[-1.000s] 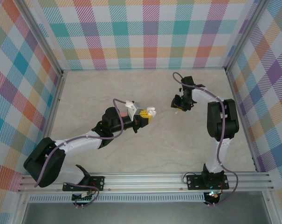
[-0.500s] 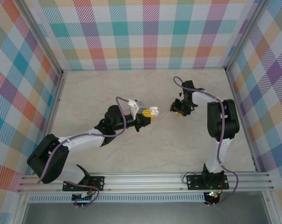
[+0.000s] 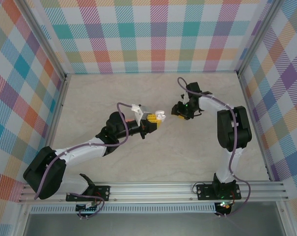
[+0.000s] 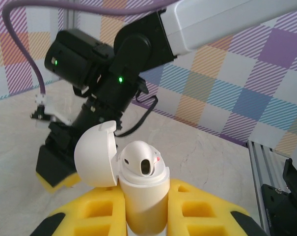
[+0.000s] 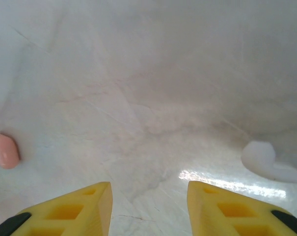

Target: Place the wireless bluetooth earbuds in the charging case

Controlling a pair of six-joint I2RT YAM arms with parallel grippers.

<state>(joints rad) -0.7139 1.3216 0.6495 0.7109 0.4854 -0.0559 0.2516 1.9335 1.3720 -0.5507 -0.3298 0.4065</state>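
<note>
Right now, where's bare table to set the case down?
Bare: the far table strip along the back wall, and the near middle by the front rail. Crowded: between the left gripper, holding the charging case, and the right gripper, with a pink earbud and white earbud beside it.

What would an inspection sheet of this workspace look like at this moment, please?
Surface: pale marbled tabletop, no spills or marks seen.
Job's things: open white plastic charging case, upright with its lid hinged back and a white earbud seated in it. A small salmon-pink earbud lies on the table. A blurred white shape also lies there, possibly a white earbud.
Clutter: nothing seen.
Grippers: left gripper shut on the charging case. The right gripper is open and empty, low over the table between the two small pieces.
Cables: purple cable along the right arm, a like one on the left; no snag seen.
Surroundings: pastel chequered walls; aluminium rail at the near edge.
</note>
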